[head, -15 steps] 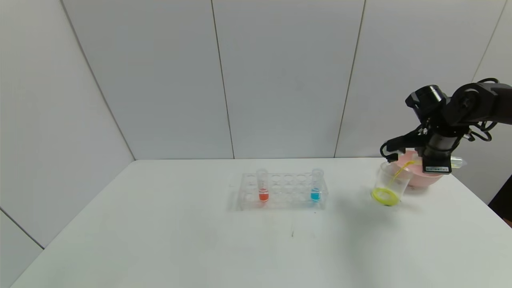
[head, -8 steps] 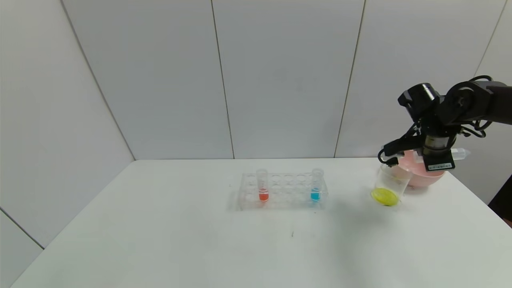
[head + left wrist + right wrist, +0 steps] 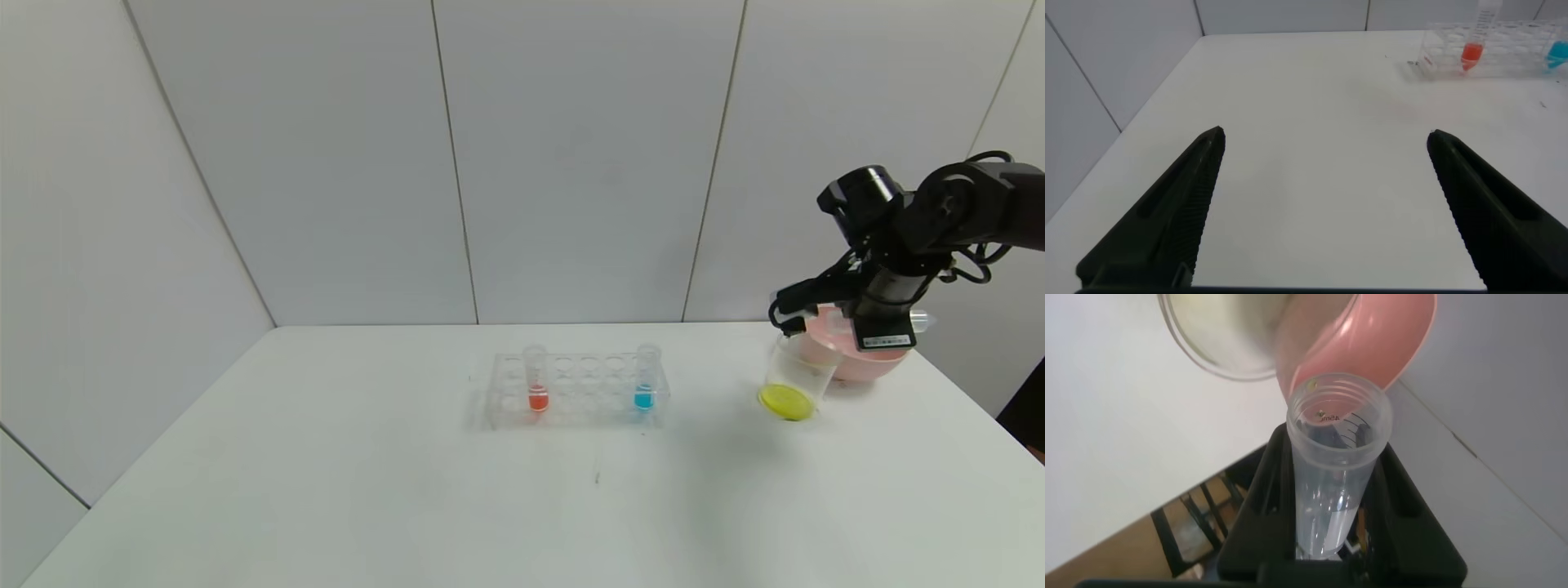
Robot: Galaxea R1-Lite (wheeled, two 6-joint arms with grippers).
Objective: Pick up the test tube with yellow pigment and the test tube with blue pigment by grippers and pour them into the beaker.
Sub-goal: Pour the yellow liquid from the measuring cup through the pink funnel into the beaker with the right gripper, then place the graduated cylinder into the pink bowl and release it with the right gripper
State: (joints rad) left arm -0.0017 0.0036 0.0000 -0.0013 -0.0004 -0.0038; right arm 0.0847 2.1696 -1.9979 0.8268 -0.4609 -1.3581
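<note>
White bench (image 3: 408, 490), grey panels. Right claw (image 3: 1331, 531) clamps emptied clear yellow-pigment tube (image 3: 1337, 457) sideways above clear beaker (image 3: 796, 376) holding yellow. Left claw (image 3: 1323, 204) wide open, idle. Next: discard it, fetch blue-pigment tube (image 3: 645, 377) from rack.

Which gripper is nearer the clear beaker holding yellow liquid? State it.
Right. The right gripper hovers just above the clear beaker, clamping an emptied clear tube. The left gripper sits open, far off beyond the tube rack.
</note>
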